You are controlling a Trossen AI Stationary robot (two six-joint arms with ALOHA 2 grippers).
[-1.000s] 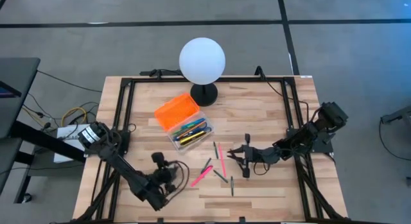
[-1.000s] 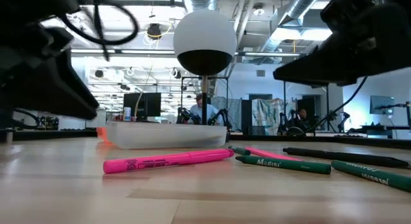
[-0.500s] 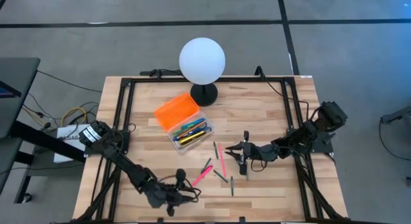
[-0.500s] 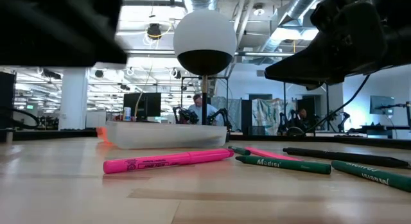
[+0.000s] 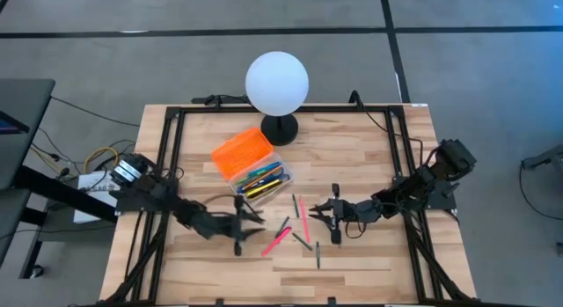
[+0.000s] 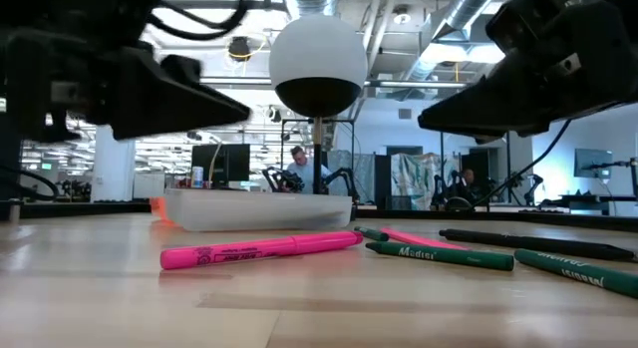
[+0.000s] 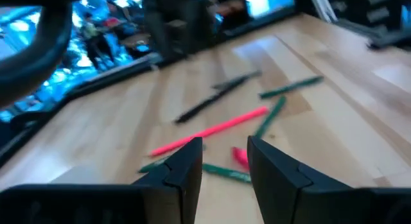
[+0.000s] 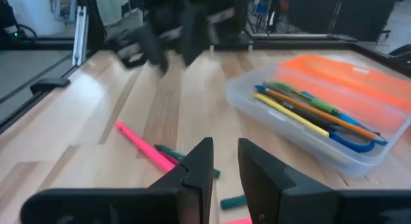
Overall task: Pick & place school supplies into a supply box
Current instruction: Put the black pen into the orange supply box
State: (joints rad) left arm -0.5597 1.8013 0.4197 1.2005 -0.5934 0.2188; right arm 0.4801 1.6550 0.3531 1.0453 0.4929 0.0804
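Note:
The supply box (image 5: pixel 253 168) lies open left of the table's centre, its orange lid (image 5: pixel 241 151) beside the clear body (image 8: pixel 321 124), which holds several pens and a blue-handled thing. Loose on the wood lie a pink highlighter (image 5: pixel 276 241), a pink pen (image 5: pixel 303 217), green markers (image 6: pixel 439 253) and black pens (image 6: pixel 538 245). My left gripper (image 5: pixel 253 221) hangs open just left of this scatter, and its wrist view shows the gripper (image 7: pixel 225 161) with nothing between its fingers. My right gripper (image 5: pixel 318 212) hovers open at the scatter's right side; in its own view the gripper (image 8: pixel 225 161) is also free of any thing.
A white globe lamp (image 5: pixel 277 81) stands on a black base (image 5: pixel 280 128) at the table's far edge, just behind the box. A black frame (image 5: pixel 167 140) runs along the table's left, far and right sides. Bare wood (image 5: pixel 352 157) lies right of the box.
My left arm has swung from low near the table's near-left edge, first farther toward the near edge, then up toward the far side and right. Its gripper now points at the loose pens. The pens and the box lie as before.

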